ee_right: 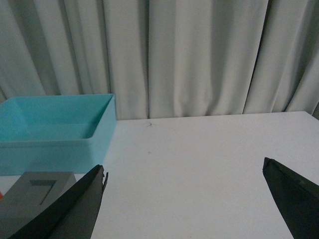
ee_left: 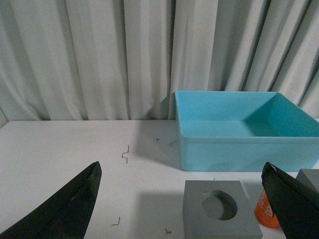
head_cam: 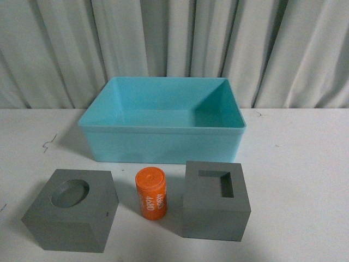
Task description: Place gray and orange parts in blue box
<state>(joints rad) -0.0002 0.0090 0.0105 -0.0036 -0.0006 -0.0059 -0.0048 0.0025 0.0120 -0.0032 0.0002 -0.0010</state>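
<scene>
Gray and orange parts all sit on the table, none yet in the box, and both pairs of fingers are spread wide and hold nothing.

In its wrist view, the left gripper shows dark, tapered fingers framing the gray cube with the round recess, which lies just ahead of them and low between them. That makes the left arm the nearer one for this cube. The right gripper has its own dark fingers open too. The gray cube with the rectangular recess sits off to one side of them, partly hidden behind a finger, so the right arm is nearer to it.

Between the two cubes is the orange cylinder, smaller, smooth, printed with white digits. It appears to stand on end, long axis roughly upright. Both cubes look matte, sharp-edged and blocky, each recess facing up.

Just beyond the row, farther from the robot, stands the blue box, a turquoise plastic bin with low walls, a rim and an open interior. Everything rests on the white table before a pale pleated curtain.
</scene>
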